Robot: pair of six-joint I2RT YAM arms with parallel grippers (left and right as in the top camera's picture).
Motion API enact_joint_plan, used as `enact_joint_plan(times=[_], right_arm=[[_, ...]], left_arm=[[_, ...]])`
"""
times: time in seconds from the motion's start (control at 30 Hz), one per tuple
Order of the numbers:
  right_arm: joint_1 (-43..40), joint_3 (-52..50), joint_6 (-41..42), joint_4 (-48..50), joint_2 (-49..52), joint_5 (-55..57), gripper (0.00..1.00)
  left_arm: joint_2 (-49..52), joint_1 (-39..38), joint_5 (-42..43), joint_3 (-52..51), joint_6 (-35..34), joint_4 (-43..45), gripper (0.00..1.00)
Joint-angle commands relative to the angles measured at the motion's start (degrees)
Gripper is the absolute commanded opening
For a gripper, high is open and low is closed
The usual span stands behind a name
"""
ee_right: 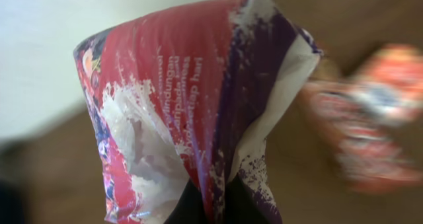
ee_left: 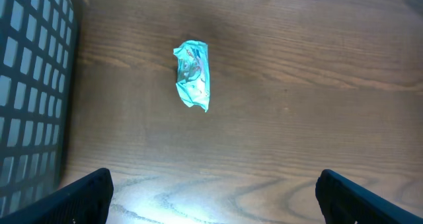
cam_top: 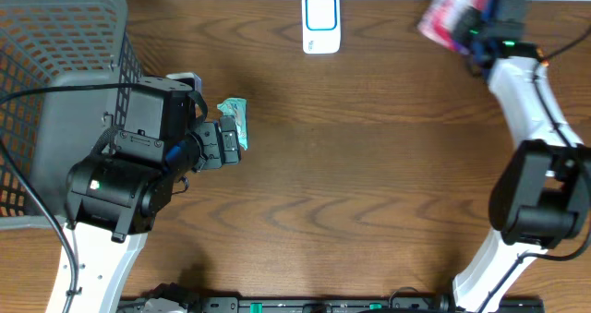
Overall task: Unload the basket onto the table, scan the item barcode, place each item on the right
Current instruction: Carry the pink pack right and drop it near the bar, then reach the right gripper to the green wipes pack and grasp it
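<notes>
Tabletop; right tool outstretched with pouch

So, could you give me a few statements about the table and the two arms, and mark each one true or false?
1. The left end effector is open and holds nothing. True.
2. The teal packet lies inside the grey basket. False: it lies on the table, beside the basket.
3. The right end effector is shut on a red and purple packet. True.
4. The white device is gripped by the left end effector. False: it sits on the table by itself, and neither end effector touches it.
</notes>
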Motion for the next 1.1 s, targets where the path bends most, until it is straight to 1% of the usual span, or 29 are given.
enact_joint_plan(times=[0.0, 0.07, 0.1, 0.13, 0.17, 0.2, 0.27, 0.37, 0.47, 0.5, 0.53, 0.57, 0.7, 0.8, 0.83, 0.9, 1.07], right_arm=[[-3.3, 0.4, -15.0, -3.9, 1.7, 0.3, 0.01], [-5.3, 0.4, -15.7, -5.2, 2.5, 1.6, 0.01], [-6.0, 0.4, -15.6, -5.5, 2.6, 1.9, 0.06], [-6.8, 0.4, -15.5, -5.9, 2.6, 1.9, 0.20], [-7.6, 0.4, -15.4, -6.1, 2.6, 1.9, 0.49], [-7.9, 0.4, -15.5, -6.4, 2.1, 2.0, 0.65], [-7.9, 0.5, -15.5, -7.0, 0.9, 3.6, 0.69], [-7.5, 0.5, -15.4, -7.7, -2.1, 3.7, 0.70], [-6.5, 0.5, -14.3, -9.2, -6.5, 1.2, 0.74], [-6.0, 0.5, -14.3, -9.8, -8.2, -1.6, 0.82], [-5.4, 0.5, -14.3, -10.6, -10.0, -5.9, 0.93], [-4.8, 0.5, -14.3, -11.3, -11.5, -10.4, 0.99], [-1.9, 0.4, -14.3, -13.7, -16.3, -34.8, 0.99], [1.7, 0.4, -13.0, -14.1, -16.8, -48.1, 0.99], [3.2, 0.4, -12.5, -14.5, -16.7, -50.2, 0.99], [7.0, 0.3, -11.8, -16.1, -16.0, -50.9, 0.99], [17.0, 0.3, -11.8, -19.7, -13.2, -46.4, 0.99]], left_arm=[[0.0, 0.2, -0.7, 0.5, 0.3, -0.1, 0.98], [0.0, 0.2, -0.7, 0.5, 0.3, -0.1, 0.98], [0.0, 0.2, -0.7, 0.5, 0.3, -0.1, 0.98], [0.0, 0.2, -0.7, 0.5, 0.3, -0.1, 0.98], [0.0, 0.2, -0.7, 0.5, 0.3, -0.1, 0.98], [0.0, 0.2, -0.7, 0.5, 0.3, -0.1, 0.98], [0.0, 0.2, -0.7, 0.5, 0.3, -0.1, 0.98], [0.0, 0.2, -0.7, 0.5, 0.3, -0.1, 0.98], [0.0, 0.2, -0.7, 0.5, 0.3, -0.1, 0.98], [0.0, 0.2, -0.7, 0.5, 0.3, -0.1, 0.98], [0.0, 0.2, -0.7, 0.5, 0.3, -0.1, 0.98], [0.0, 0.2, -0.7, 0.5, 0.3, -0.1, 0.98], [0.0, 0.2, -0.7, 0.5, 0.3, -0.1, 0.98], [0.0, 0.2, -0.7, 0.5, 0.3, -0.1, 0.98], [0.0, 0.2, -0.7, 0.5, 0.3, -0.1, 0.98], [0.0, 0.2, -0.7, 0.5, 0.3, -0.1, 0.98], [0.0, 0.2, -0.7, 0.5, 0.3, -0.1, 0.98]])
